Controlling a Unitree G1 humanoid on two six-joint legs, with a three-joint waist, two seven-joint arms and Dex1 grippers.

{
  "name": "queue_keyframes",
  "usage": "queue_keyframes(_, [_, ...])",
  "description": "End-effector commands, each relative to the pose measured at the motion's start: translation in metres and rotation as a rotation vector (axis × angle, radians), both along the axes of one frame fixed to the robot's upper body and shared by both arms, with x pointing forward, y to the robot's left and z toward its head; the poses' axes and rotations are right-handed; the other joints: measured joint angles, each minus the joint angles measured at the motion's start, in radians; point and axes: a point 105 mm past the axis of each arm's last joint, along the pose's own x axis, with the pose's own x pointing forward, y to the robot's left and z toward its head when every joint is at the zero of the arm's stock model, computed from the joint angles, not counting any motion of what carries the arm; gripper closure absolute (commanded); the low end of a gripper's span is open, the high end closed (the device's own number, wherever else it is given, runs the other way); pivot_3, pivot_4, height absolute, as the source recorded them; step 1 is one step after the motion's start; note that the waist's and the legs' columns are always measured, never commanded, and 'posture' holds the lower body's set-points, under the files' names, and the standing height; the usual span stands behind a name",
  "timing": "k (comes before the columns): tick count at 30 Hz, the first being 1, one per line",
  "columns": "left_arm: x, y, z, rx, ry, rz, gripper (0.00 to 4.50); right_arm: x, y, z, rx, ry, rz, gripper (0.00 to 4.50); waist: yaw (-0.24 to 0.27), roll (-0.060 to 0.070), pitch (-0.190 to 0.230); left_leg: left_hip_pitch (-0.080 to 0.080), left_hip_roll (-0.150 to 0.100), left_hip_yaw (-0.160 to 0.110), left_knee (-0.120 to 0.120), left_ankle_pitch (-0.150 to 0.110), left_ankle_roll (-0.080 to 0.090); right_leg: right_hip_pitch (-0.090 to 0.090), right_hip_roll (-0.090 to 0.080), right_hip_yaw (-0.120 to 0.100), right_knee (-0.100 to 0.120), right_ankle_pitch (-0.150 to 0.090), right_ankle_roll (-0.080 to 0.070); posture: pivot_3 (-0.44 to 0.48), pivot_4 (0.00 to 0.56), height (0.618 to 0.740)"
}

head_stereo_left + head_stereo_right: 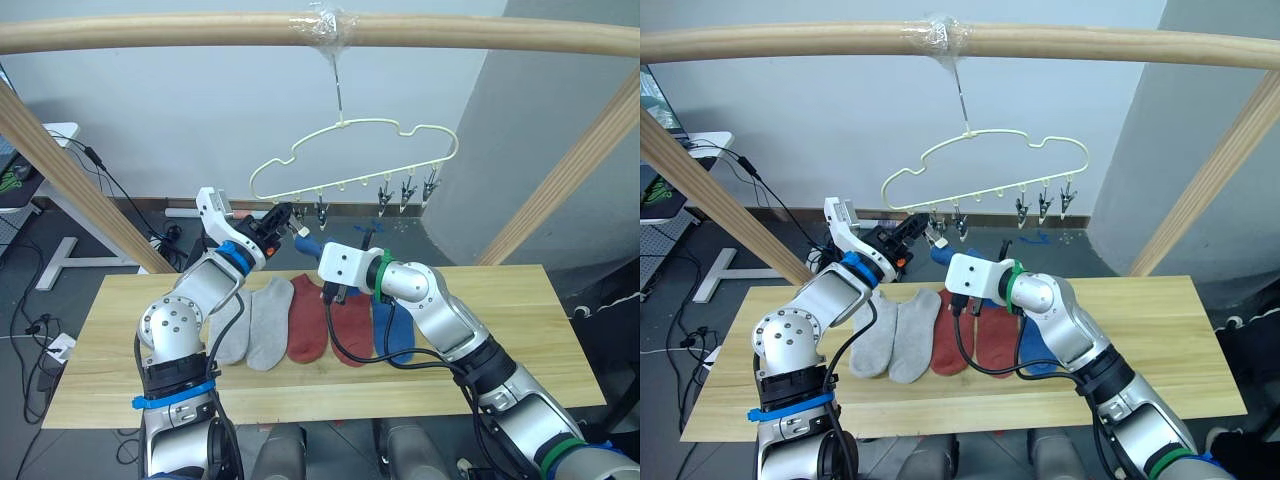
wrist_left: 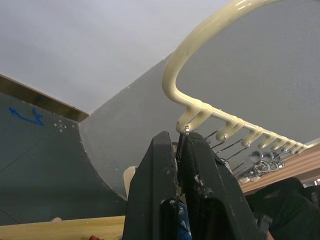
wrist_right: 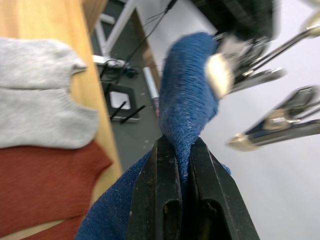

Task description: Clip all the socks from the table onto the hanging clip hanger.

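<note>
Pinched tight, your right gripper (image 3: 182,165) has a fold of the blue sock (image 3: 187,95) between its black fingers, and that sock stands up from the grip toward the clips. Your left gripper (image 2: 179,155) is squeezed shut on the end clip (image 3: 235,67) at the left of the clip hanger (image 1: 355,155), right under the first loop of the pale wire; whether the clip's mouth is gaping enough, I can't tell from here.

So here's what the next move hangs on: the sock's top edge sits just beside that held clip, touching or nearly so, with the sock's long axis running up from your right fingers to the clip. Your right arm is the one carrying the fabric, so it's the one to feed the cuff in, I'd judge.

Out beyond the hands, the rest wait on the table (image 1: 520,330): two grey socks (image 1: 255,325), two red socks (image 1: 325,320) and a second blue one (image 1: 397,335), lying side by side. Other clips (image 1: 405,192) hang free further along the hanger.
</note>
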Motion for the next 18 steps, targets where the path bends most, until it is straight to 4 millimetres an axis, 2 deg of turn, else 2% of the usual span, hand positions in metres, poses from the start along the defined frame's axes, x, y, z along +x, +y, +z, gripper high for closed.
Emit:
queue_keyframes(1, [-0.0023, -0.005, -0.0013, 0.01, 0.001, -0.023, 4.5, -0.0001, 0.0017, 0.014, 0.034, -0.047, -0.001, 4.44, 0.0, 0.0, 0.0, 0.0, 0.0, 0.0, 0.0, 0.0, 0.0, 0.0, 0.0, 0.0, 0.0, 0.0, 0.0, 0.095, 0.217, 0.74])
queue_keyframes(9, [-0.0045, -0.0057, 0.0035, 0.008, -0.031, -0.039, 4.5, -0.0021, 0.0065, 0.0115, 0.056, -0.016, 0.007, 4.44, 0.0, 0.0, 0.0, -0.001, 0.0, 0.0, 0.0, 0.0, 0.0, -0.001, 0.0, 0.0, 0.0, 0.0, -0.001, 0.093, 0.218, 0.74])
queue_keyframes(18, [-0.0088, -0.0009, 0.0075, -0.009, -0.035, -0.046, 1.97, -0.0041, 0.0063, 0.0079, 0.071, 0.013, 0.01, 4.5, 0.002, 0.0, 0.0, -0.002, 0.0, 0.0, 0.0, 0.0, 0.0, -0.002, 0.0, 0.0, 0.0, 0.0, -0.001, 0.101, 0.219, 0.74])
